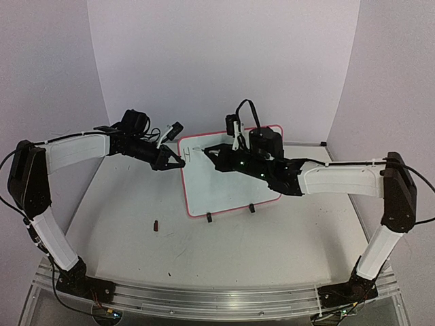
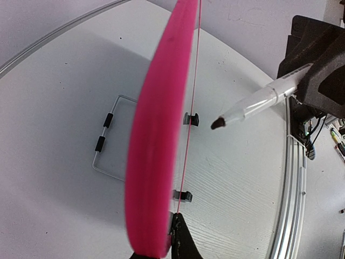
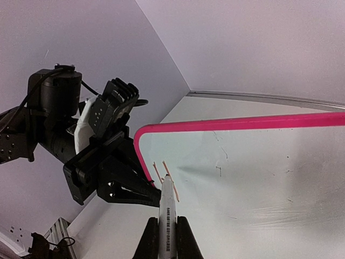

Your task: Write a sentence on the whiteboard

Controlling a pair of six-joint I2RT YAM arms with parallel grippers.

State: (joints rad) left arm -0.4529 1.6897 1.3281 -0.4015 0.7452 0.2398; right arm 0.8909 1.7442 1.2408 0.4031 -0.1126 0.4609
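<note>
The white desk (image 1: pixel 272 244) carries the whiteboard (image 1: pixel 224 193), propped on two small black feet (image 1: pixel 209 218) near its middle, and, apart to the board's near left, a small dark object (image 1: pixel 157 225) (too small to identify), with a metal rail (image 1: pixel 224 299) along the near edge.

Glossy whiteboard (image 1: pixel 217 190) — smooth pink plastic rim (image 3: pixel 242 123), matt table (image 1: pixel 136 251).

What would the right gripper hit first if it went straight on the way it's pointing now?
The marker in the right gripper leads, so the tip would likely touch the whiteboard face first, near the corner the left gripper pinches. The left wrist view shows a gap there.
</note>
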